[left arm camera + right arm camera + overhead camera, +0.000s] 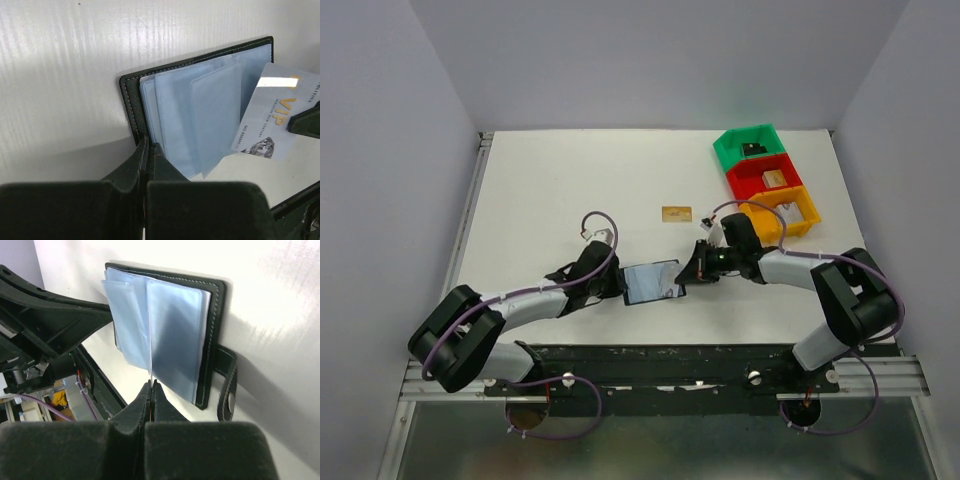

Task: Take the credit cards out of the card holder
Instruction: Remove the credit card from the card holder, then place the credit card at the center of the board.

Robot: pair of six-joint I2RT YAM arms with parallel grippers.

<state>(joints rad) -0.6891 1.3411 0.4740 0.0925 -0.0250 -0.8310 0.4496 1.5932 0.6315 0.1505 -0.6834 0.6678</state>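
The left pincer [147, 155] clamps the card holder [131, 95] by its edge to steady it, so the right pincer [151, 390], clamped on a silver card [277, 117], can pull.

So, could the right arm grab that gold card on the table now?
Probably not yet: the gold card lies in the open near the right gripper, but that gripper is shut on a silver card.

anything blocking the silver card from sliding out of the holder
Nothing visible. The silver card is mostly clear of the blue-grey pockets of the card holder, pinched by the right gripper, while the left gripper clamps the holder's edge.
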